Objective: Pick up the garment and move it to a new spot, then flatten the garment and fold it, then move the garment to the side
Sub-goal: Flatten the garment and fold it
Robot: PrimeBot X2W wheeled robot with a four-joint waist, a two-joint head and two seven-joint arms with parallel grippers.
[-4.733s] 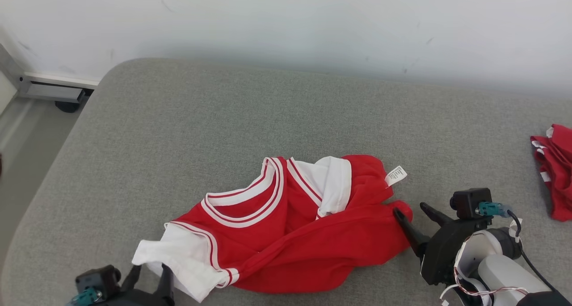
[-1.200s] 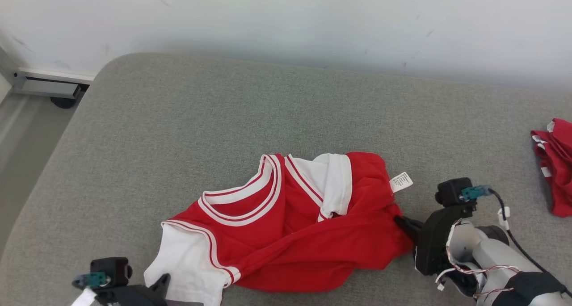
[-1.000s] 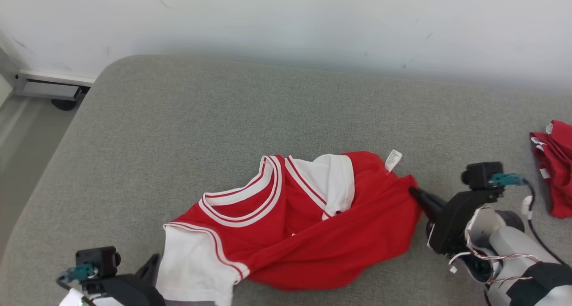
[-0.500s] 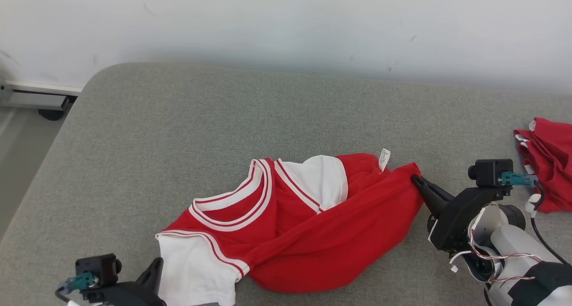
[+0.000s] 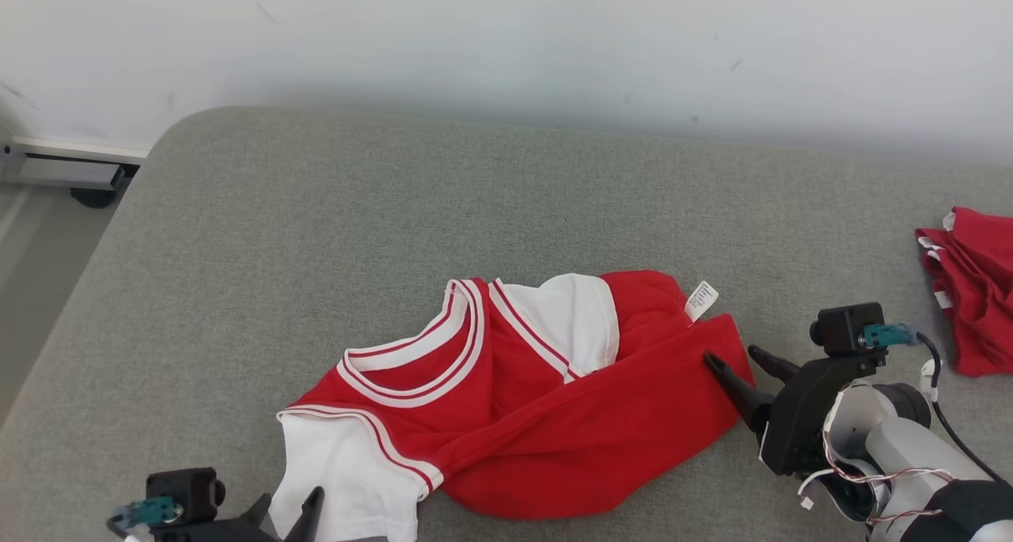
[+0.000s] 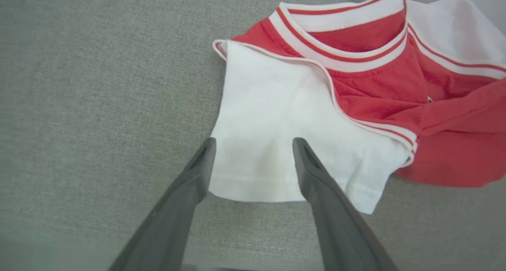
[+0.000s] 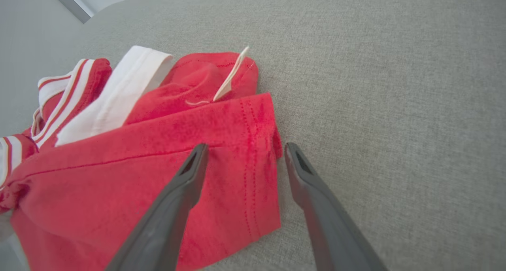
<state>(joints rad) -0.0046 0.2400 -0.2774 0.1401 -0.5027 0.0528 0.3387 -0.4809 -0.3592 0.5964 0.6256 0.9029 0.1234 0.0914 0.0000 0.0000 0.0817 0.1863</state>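
Red-and-white garment [image 5: 538,415] crumpled on the grey cushion [image 5: 396,210], both grippers spread wide, holding nothing
The left gripper [image 6: 253,144] has the hem of the white sleeve [image 6: 276,105] between its fingers at the garment's near left corner. The right gripper [image 7: 246,147] sits at the red hem corner, one finger over the cloth and the other just off its edge, below the white label [image 7: 231,77]

Red garment [image 5: 554,431], white striped trim
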